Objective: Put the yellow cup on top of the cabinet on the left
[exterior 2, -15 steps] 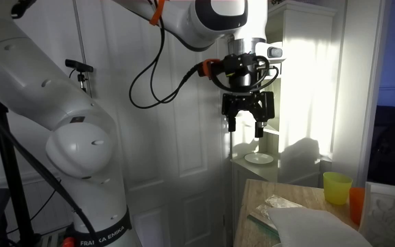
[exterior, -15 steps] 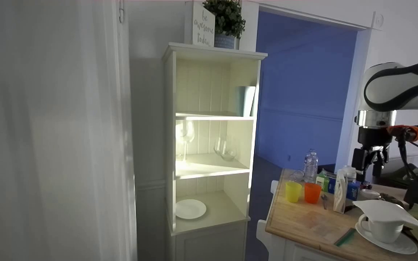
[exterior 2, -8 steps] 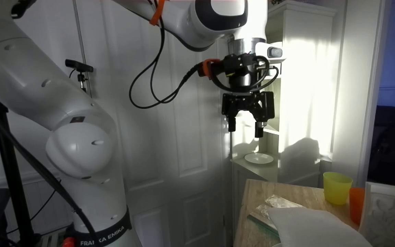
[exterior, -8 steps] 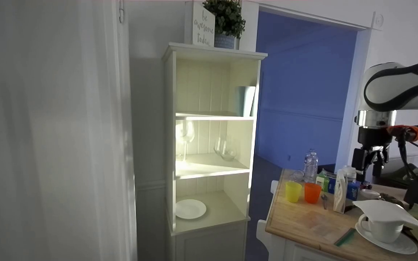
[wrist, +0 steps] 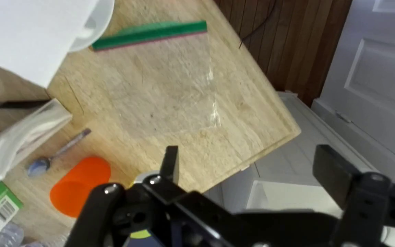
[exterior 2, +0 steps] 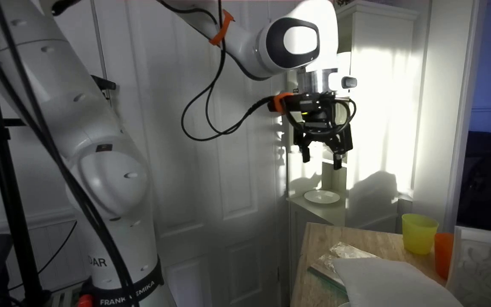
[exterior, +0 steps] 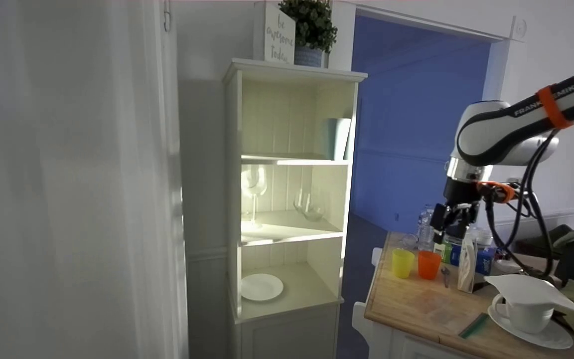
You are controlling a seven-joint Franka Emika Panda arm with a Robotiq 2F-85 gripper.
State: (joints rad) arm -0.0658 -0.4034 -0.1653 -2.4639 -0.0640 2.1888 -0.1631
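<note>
In an exterior view, the wide-spread, empty claw (exterior 2: 322, 161) is hovering, the yellow cup (exterior 2: 418, 234) at its four o'clock. Grasping is probably demanding centring, clear of the orange cup (exterior 2: 443, 256).

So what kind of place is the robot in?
Probably somebody's home, maybe a kitchen or dining corner. A white plate and a wine glass sit in the tall cabinet, and a sign on top says "be awesome today".
</note>
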